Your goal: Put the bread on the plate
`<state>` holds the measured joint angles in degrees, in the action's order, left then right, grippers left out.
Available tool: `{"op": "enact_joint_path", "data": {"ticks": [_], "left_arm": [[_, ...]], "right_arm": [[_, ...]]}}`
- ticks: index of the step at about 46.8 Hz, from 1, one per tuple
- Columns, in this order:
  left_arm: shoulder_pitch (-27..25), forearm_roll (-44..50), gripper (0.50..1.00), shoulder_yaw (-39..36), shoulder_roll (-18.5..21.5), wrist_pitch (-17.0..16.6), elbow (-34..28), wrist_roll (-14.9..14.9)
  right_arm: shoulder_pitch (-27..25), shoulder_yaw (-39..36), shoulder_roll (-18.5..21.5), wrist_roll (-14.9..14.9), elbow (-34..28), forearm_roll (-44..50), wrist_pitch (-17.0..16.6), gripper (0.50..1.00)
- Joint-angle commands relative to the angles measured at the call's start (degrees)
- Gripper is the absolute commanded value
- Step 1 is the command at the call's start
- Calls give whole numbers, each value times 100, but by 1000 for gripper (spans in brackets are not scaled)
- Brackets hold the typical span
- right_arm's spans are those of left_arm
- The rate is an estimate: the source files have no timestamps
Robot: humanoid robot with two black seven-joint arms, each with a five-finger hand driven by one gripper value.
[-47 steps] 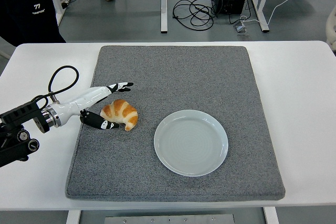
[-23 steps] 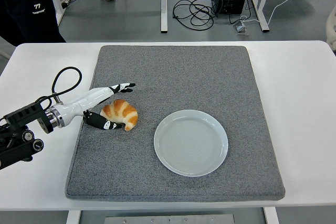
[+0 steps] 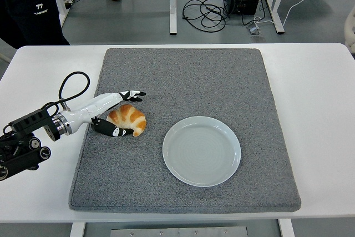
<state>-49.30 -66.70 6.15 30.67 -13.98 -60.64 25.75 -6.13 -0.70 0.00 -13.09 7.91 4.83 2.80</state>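
Mat point(image 3: 188, 81) lies on the table point(image 3: 316, 109), covering its middle; plate point(image 3: 202, 150) sits on the mat, right of centre toward the near edge; bread point(image 3: 128, 119) on the mat near its left edge, left of the plate and apart from it; left hand point(image 3: 113, 114) comes in from the left, fingers point(image 3: 133, 95) behind the bread, thumb in front of it; person point(image 3: 28, 4) stands behind the table's far left corner; cables point(image 3: 202, 12) on the floor beyond the far edge.

golden croissant point(image 3: 128, 119) on mat, pale plate point(image 3: 202, 150) beside
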Motion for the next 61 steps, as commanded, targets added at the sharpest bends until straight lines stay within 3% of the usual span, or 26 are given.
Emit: {"op": "enact_joint_path", "data": {"ticks": [1,11,17,23,44,50,61], "left_arm": [[0,0,786,0,0,9,-1,0],[-9,0,684,0,9,9,-1,0],[-62,-1,568,0,9,18,-1,0],[-115,8,502,0,0,18,-1,0],[-246,289,500,-9,18,114,-1,-79],[-396,685,500,0,44,624,-10,-53],[-1054,904,500,0,0,738,-10,-105]], "right_arm": [[-3,0,0,0,0,0,1,1000],[-3,0,0,0,0,0,1,1000],[-3,0,0,0,0,0,1,1000],[-3,0,0,0,0,0,1,1000],[-3,0,0,0,0,0,1,1000],[-3,0,0,0,0,0,1,1000],[-3,0,0,-9,0,0,1,1000]]}}
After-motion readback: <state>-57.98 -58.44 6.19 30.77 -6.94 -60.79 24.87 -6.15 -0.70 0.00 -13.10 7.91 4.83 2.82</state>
